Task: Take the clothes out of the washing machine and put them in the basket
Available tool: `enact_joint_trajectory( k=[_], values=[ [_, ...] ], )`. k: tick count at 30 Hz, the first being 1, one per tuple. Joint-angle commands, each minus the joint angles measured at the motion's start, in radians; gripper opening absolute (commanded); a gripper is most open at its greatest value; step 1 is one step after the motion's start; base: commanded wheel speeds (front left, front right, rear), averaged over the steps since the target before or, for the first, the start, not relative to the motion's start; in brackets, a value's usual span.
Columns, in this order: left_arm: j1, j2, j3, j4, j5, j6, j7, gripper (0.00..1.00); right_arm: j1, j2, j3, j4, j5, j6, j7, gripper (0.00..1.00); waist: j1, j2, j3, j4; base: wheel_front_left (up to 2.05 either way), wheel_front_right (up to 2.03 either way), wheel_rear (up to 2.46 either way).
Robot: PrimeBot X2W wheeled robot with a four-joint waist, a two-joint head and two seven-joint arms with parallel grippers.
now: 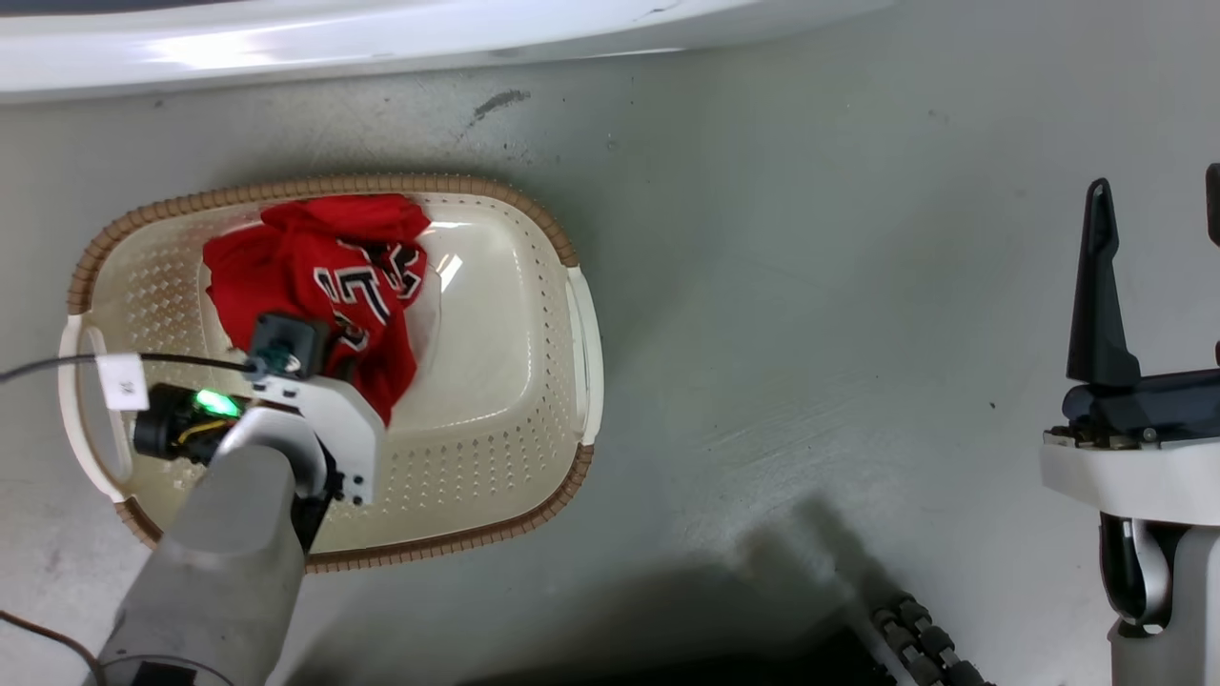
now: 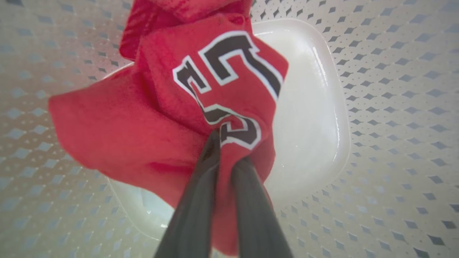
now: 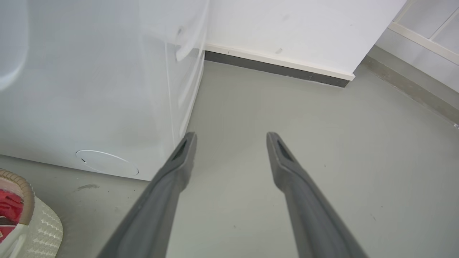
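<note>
Claw check. The left claw (image 2: 229, 150) is clenched on a fold of a red sports jersey (image 2: 143, 118) of thin soft fabric with black-and-white numbers. The two dark fingers (image 2: 193, 200) stand nearly together, and cloth is pinched between them right at the printed digits. The rest of the garment bunches loosely around and beyond the tips.

The jersey lies inside the cream-white perforated plastic basket (image 1: 515, 362) with a brown rim, heaped toward the far left part of it in the head view. The right half of the basket bottom is bare. I cannot tell whether the heap is one garment or two.

The right claw (image 3: 231, 138) is released and holds nothing. It hangs above the grey floor (image 1: 810, 286), well apart from the basket. The large white washing machine (image 3: 89, 89) stands just beyond the basket, with its drum out of sight.

Handling, as a judgement:
- The cloth is light, limp and not fragile.
- It will sag and trail from any single pinch.
- The smooth fabric may slip, so it is best taken at a gathered fold or a thicker seam.
- Here it should drop free once the fingers part, though a fold could cling to a finger.
</note>
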Motion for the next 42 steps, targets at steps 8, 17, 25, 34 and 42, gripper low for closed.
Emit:
enact_joint_trajectory(
  k=[8,17,25,34,42],
  values=[
    [0.068,0.009,-0.028,-0.06,-0.05,-0.001,-0.003,1.0,0.007,0.0,0.006,0.047,-0.006,-0.001,-0.002,1.0,-0.0002,0.0,-0.115,0.027,0.0,0.0,0.0],
    [0.237,0.003,0.023,-0.204,-0.083,-0.001,-0.003,1.0,0.048,0.0,-0.004,0.118,-0.022,-0.001,-0.002,1.0,-0.0002,0.0,-0.293,0.061,0.0,0.0,0.0],
    [0.376,-0.026,0.108,-0.398,-0.056,0.02,-0.003,1.0,0.09,0.0,-0.005,0.155,-0.021,-0.001,-0.002,1.0,-0.0002,0.0,-0.41,0.078,0.0,0.0,0.0],
    [0.451,0.003,0.22,-0.744,0.05,0.023,-0.003,1.0,0.126,0.001,0.011,0.184,0.011,-0.001,-0.002,1.0,-0.0002,0.0,-0.49,0.035,0.0,0.0,0.0],
    [0.309,0.11,0.223,-0.785,0.051,0.006,0.021,1.0,0.131,0.001,0.034,0.177,0.046,-0.001,-0.002,1.0,-0.0002,0.0,-0.448,-0.045,0.0,0.0,0.0]
  ],
)
